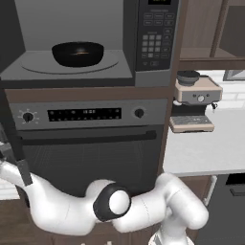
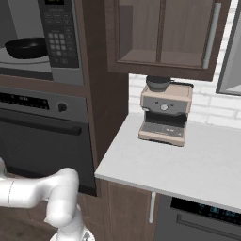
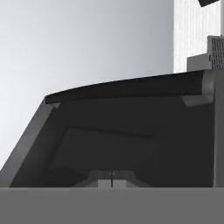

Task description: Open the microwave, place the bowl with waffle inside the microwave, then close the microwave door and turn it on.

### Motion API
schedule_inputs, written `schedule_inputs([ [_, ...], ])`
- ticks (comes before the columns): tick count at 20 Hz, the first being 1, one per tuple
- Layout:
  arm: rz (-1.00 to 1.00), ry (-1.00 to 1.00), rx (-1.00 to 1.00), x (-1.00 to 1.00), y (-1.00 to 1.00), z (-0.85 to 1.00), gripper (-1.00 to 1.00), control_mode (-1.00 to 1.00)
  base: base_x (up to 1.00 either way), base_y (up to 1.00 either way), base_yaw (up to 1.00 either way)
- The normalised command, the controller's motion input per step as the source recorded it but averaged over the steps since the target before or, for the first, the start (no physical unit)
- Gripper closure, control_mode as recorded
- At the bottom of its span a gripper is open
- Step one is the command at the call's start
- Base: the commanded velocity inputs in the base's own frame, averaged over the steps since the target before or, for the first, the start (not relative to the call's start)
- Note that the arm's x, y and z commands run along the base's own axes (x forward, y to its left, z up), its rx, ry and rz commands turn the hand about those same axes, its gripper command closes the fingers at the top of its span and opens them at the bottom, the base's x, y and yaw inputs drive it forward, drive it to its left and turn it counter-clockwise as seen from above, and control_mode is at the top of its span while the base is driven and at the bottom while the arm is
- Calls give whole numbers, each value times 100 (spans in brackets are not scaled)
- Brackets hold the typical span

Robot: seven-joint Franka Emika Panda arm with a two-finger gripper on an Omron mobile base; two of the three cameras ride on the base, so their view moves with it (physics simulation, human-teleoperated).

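The microwave (image 1: 95, 43) is open, and the black bowl with waffle (image 1: 77, 53) sits inside it on the round plate (image 1: 43, 63). The button panel (image 1: 155, 36) is to the right of the bowl. The microwave door (image 3: 131, 131) is swung out to the left, and the hand view looks right at its dark face. The gripper (image 3: 112, 179) is closed tight, its two tips touching, holding nothing. Below the microwave is the black oven (image 1: 91, 143). A coffee machine (image 2: 164, 115) stands on the white counter (image 2: 207, 164).

Flat, even rendered light, soft faint shadows, mild pixel blur, no glare.
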Motion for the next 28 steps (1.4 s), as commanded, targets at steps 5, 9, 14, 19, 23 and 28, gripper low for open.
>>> schedule_inputs([
  [5, 14, -14, 66, -79, -100, 19, 100, -100, 0, 0, 0],
  [9, 4, -1, 65, -97, -100, 0, 100, -100, 0, 0, 0],
  [14, 0, 4, 65, -81, -100, 0, 100, -100, 0, 0, 0],
  [19, 0, 20, 62, -44, -100, 0, 100, -100, 0, 0, 0],
  [23, 0, 24, 53, -3, -100, 6, 100, -100, 0, 0, 0],
  [28, 1, 28, 47, 17, -100, 6, 100, -100, 0, 0, 0],
])
